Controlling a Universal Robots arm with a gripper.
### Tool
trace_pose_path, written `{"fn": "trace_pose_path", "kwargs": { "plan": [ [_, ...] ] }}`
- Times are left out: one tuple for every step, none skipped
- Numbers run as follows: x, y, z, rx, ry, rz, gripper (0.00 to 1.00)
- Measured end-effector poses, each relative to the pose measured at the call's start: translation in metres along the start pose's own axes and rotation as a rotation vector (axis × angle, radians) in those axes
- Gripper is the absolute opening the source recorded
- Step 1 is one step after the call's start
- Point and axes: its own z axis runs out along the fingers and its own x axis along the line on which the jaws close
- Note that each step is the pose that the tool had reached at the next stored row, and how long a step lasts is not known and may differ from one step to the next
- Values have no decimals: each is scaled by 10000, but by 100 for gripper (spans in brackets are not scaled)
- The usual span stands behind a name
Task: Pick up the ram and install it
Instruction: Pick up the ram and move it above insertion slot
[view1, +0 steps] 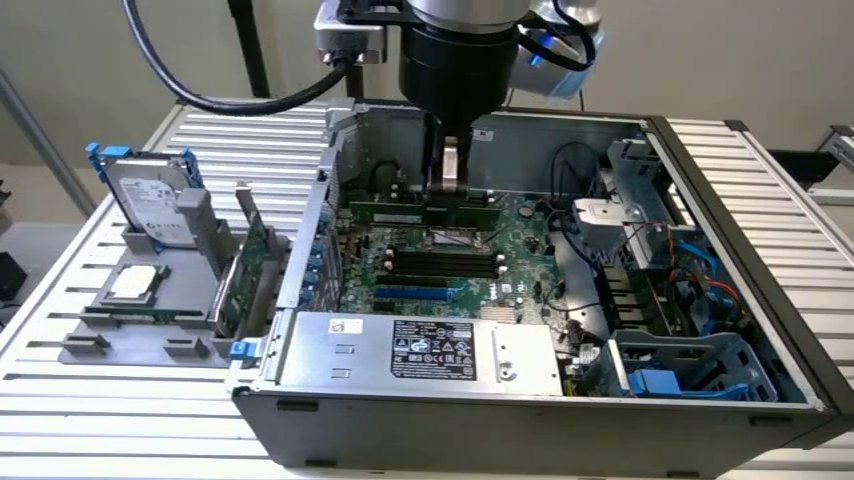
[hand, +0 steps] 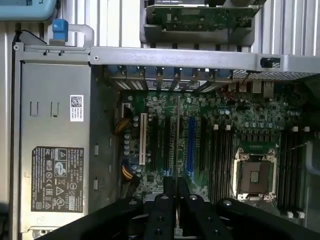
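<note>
The ram (view1: 394, 213) is a long thin green stick held level and on edge above the motherboard (view1: 521, 262) inside the open computer case. My gripper (view1: 451, 190) comes straight down from above and is shut on the stick's middle. In the wrist view the ram (hand: 178, 135) is edge-on, a thin line running out from between the black fingers of my gripper (hand: 176, 189). It hangs over the board's rows of black and blue slots (hand: 191, 145). The CPU socket (hand: 255, 175) with black memory slots (hand: 221, 160) lies just beside that line.
The power supply (view1: 414, 345) takes up the case's front. Cables and drive bays (view1: 667, 290) crowd the exterior view's right side. Outside the case, at the exterior view's left, a grey holder (view1: 134, 315) carries the bracketed green expansion card (view1: 247, 265) and the silver hard drive (view1: 147, 200).
</note>
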Motion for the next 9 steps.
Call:
{"fn": "trace_pose_path", "kwargs": {
  "plan": [
    [-34, -25, 11, 0, 1, 0, 0],
    [-69, -47, 20, 0, 0, 0, 0],
    [-103, -67, 29, 0, 0, 0, 0],
    [-139, -84, 36, 1, 0, 0, 0],
    [-176, -100, 43, 0, 0, 1, 0],
    [-217, -118, 52, 0, 0, 0, 0],
    [-252, -130, 59, 0, 0, 1, 0],
    [-291, -140, 68, 0, 1, 1, 0],
    [-328, -150, 76, 0, 0, 0, 0]
  ]
}}
